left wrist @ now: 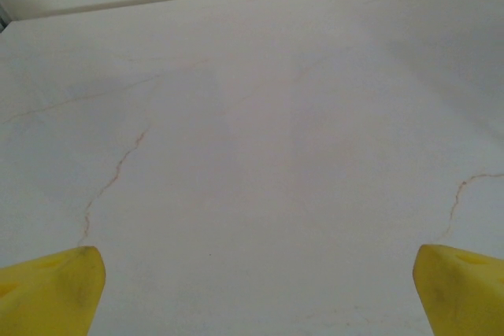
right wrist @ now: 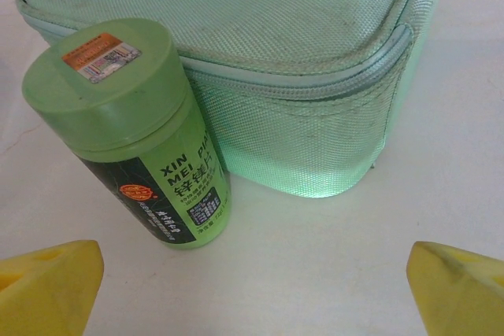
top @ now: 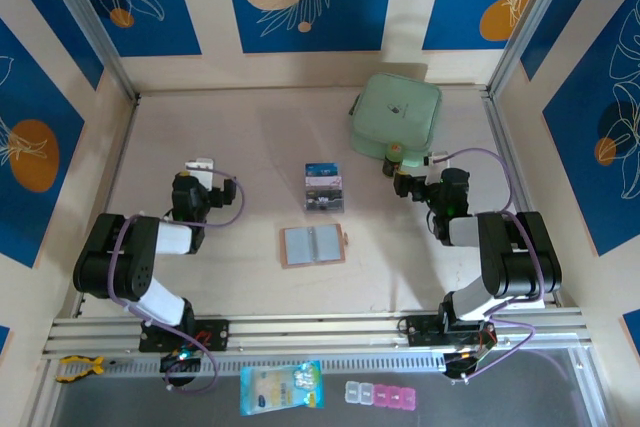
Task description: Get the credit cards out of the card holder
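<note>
The credit cards (top: 323, 188) were laid outside the opened card holder (top: 313, 245), hence left end effector (left wrist: 256, 289) and right end effector (right wrist: 253, 289) were spread wide, empty.

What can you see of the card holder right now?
The card holder lies opened flat at the middle of the table. Salmon-tan, leather-like rim; inside, two grey panels either side of a centre fold. A small tab juts from its right edge. The credit cards lie apart, just beyond it; only the table touches it.
</note>
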Available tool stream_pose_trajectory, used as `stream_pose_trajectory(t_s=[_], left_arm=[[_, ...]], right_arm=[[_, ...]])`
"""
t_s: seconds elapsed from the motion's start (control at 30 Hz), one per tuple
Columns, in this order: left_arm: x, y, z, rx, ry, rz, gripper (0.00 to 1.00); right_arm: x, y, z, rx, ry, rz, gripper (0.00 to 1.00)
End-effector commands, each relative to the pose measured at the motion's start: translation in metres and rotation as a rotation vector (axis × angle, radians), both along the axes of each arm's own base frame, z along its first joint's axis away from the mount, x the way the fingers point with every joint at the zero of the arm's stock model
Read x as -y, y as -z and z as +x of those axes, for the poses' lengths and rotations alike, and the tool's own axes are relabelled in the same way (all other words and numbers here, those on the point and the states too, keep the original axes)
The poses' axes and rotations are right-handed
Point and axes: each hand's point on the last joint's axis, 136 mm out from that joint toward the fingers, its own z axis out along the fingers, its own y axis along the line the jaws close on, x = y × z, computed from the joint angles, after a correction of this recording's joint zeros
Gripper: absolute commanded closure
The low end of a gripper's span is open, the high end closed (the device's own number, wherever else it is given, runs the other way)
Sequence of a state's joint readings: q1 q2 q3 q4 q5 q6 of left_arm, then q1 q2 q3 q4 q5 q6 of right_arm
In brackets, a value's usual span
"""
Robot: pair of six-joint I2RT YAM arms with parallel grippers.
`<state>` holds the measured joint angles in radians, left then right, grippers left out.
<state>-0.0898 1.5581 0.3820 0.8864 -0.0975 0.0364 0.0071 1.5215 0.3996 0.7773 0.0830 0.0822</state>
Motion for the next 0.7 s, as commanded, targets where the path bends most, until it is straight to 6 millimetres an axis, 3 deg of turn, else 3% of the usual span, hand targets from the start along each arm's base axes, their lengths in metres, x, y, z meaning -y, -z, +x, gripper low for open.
stream_pose_trajectory(t_s=[0.0, 0.67], left_arm=[[-0.0002, -0.0062, 0.0024, 0.037, 0.016, 0.007, 0.00], [-0.0001, -0.0067, 0.0017, 0.039, 0.017, 0.005, 0.00]], right_arm=[[-0.0011, -0.0127, 0.0073, 0.038, -0.015, 0.023, 0.01], [-0.0016, -0.0115, 0.0086, 0.032, -0.014, 0.020, 0.01]])
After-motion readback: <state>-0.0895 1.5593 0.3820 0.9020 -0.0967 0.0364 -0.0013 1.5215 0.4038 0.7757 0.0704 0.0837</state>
